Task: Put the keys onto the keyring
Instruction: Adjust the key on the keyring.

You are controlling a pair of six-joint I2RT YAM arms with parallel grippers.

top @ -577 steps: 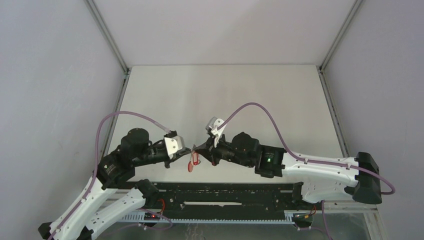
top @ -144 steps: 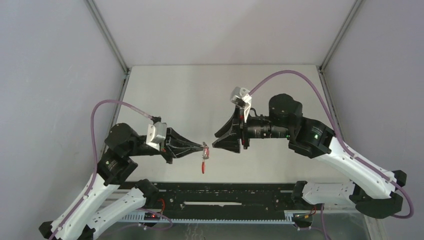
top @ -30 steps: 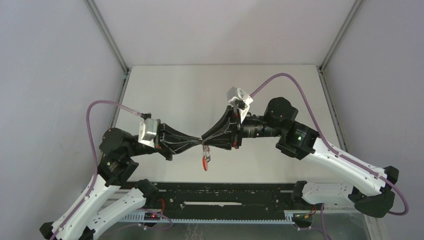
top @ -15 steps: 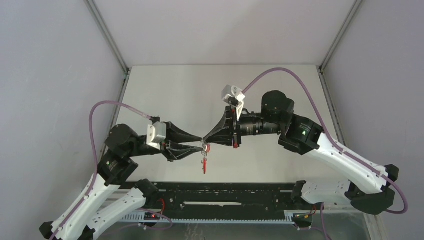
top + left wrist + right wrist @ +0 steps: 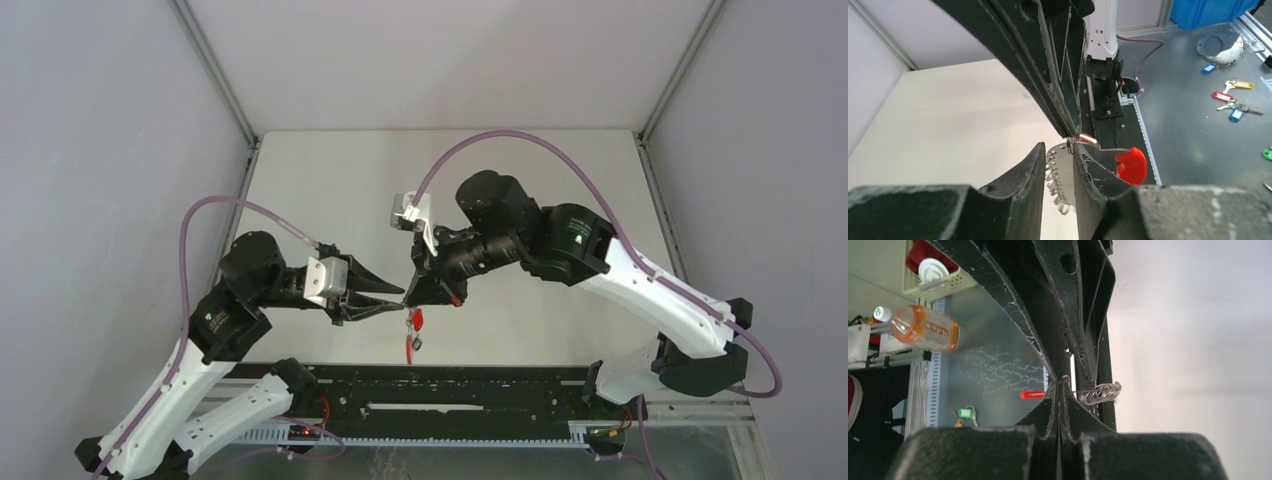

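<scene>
Where the two arms meet, over the near middle of the pale table (image 5: 330,180), the bunch hangs from the fingertips. Right arm (image 5: 640,285): rises from the near right and arcs high. Its wrist is bent over, and its fingers slant down toward the near left. Left arm (image 5: 190,370): climbs from the near left with the forearm roughly level and the fingers pointing right. The two sets of tips come almost nose to nose. Right gripper (image 5: 412,297): jaws pressed flat together, with no gap in its own wrist view. A thin wire loop is nipped at the very tips, the keyring (image 5: 1064,378). Left gripper (image 5: 398,298): jaws part-way apart with a narrow slot between them, and nothing clamped. A fine silvery chain (image 5: 1052,175) dangles inside that slot; whether it touches either finger cannot be told. Red strap (image 5: 417,320): hangs just below the pinch, with its long axis running straight down from the tips. In the top view its free end points toward the near edge, and the right wrist view shows it edge-on. Keys (image 5: 418,343): only a silvery glint by the strap's lower end, too small to tell which way they point.
</scene>
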